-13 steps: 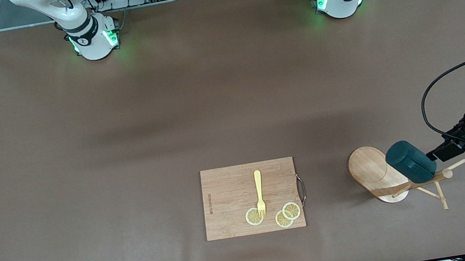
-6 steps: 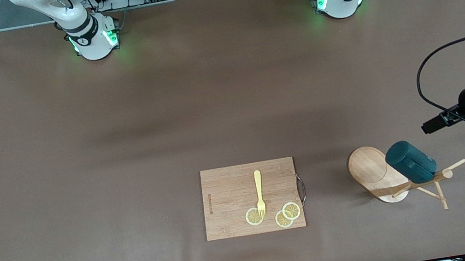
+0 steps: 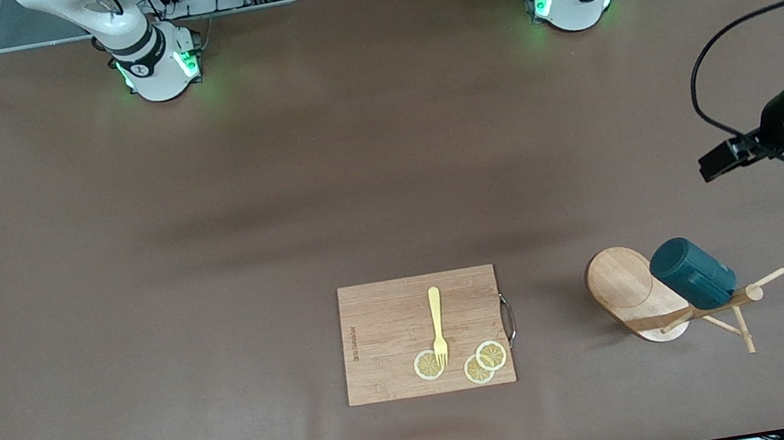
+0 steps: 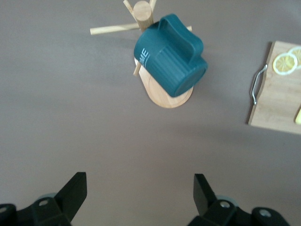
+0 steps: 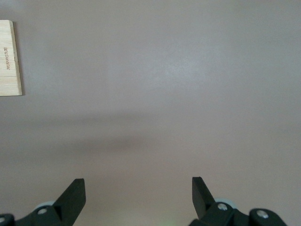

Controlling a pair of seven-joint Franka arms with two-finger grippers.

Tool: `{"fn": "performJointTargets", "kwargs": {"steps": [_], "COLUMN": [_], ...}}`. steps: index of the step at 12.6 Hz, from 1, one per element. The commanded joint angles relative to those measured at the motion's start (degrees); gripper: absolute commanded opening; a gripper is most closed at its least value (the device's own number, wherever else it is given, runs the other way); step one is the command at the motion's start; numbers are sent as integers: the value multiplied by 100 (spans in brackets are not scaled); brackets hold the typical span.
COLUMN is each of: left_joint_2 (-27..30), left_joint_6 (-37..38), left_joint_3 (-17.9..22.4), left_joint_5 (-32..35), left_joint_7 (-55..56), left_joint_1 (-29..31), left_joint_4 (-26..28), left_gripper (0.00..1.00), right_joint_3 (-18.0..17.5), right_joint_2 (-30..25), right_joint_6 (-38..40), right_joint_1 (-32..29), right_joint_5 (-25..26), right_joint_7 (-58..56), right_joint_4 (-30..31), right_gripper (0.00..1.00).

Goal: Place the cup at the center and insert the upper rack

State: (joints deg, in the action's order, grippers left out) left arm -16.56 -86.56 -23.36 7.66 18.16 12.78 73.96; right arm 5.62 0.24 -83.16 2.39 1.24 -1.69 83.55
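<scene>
2 grippers, jaws wide: left gripper (image 4: pixel 139 194), right gripper (image 5: pixel 138 194); cup (image 3: pixel 692 273) on upper rack (image 3: pixel 639 291).

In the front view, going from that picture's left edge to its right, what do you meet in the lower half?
Cutting board, fork, lemon slices, then the wooden mug tree with the cup on it.

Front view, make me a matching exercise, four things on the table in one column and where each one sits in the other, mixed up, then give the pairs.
Things:
1. cup
2. fork
3. lemon slices
4. left pincer

Places or states:
A. open, in the air over bare table cover
B. hanging on the upper rack
C. tines on one lemon slice, on the cutting board
D. at the cutting board's edge nearest the front camera

Pairs: 1-B, 2-C, 3-D, 4-A
</scene>
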Motion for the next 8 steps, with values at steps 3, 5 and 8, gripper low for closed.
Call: {"fn": "performJointTargets", "kwargs": {"steps": [3, 5, 8], "left_joint_2": [802, 952, 1311], "left_joint_6": [507, 517, 430], "left_joint_3": [-37, 7, 480], "left_joint_5": [8, -245, -527], "left_joint_7": [-559, -743, -762], "left_joint_1": [58, 84, -213], "left_joint_4": [242, 382, 811], "left_gripper": [100, 100, 100], "right_joint_3": [9, 9, 9], "right_joint_2": [38, 47, 38], "right_joint_6": [81, 81, 81], "right_joint_1": [-10, -19, -19], "right_joint_5": [78, 69, 78], "right_joint_7": [29, 3, 38], "right_joint_4": [-120, -120, -120], "right_gripper": [100, 100, 100]}}
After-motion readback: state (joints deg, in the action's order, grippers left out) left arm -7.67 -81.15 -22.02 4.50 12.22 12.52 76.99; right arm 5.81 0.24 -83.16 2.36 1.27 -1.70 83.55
